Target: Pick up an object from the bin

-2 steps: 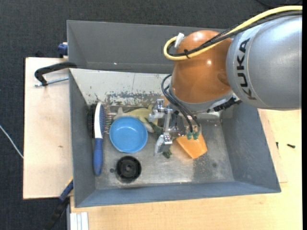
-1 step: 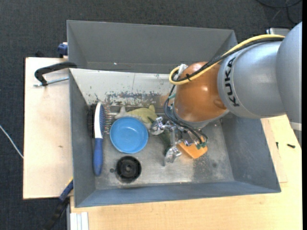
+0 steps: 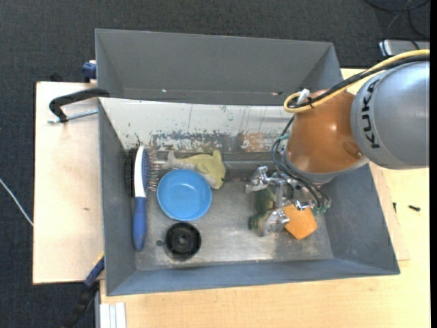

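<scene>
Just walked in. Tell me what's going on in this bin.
The arm reaches in from the right, and its gripper is down near the floor of the grey bin, on its right side. It sits right by a small dark green thing and an orange lump. Whether it has hold of either is unclear. On the left lie a blue bowl, a blue-handled brush, a black round cap and a yellowish rag, apart from the gripper.

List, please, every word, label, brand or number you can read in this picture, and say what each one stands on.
"KUK": dark letters running along the robot's grey arm link; I cannot make out the rest of the word.
No readable text on the blue bowl, the blue-handled brush, the black round part, the orange thing or the bin walls.
</scene>
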Robot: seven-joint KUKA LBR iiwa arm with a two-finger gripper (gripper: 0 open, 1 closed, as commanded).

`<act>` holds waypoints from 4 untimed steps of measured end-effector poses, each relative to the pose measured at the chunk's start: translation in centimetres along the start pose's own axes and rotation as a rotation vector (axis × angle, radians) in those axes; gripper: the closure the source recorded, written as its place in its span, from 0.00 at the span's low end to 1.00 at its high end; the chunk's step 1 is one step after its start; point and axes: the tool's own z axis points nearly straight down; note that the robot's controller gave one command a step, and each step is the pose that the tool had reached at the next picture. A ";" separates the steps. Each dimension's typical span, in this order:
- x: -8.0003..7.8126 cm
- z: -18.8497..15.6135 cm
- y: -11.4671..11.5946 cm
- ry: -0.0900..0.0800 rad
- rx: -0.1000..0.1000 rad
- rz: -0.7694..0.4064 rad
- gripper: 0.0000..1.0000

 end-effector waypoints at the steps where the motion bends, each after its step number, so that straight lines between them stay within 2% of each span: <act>1: -0.1 0.0 0.3 -0.001 -0.002 -0.006 1.00; 2: -2.3 -9.8 0.6 -0.014 0.002 -0.003 1.00; 3: -1.3 -17.5 1.3 -0.014 0.002 -0.004 1.00; 4: 1.1 -24.5 0.3 -0.013 0.004 -0.090 1.00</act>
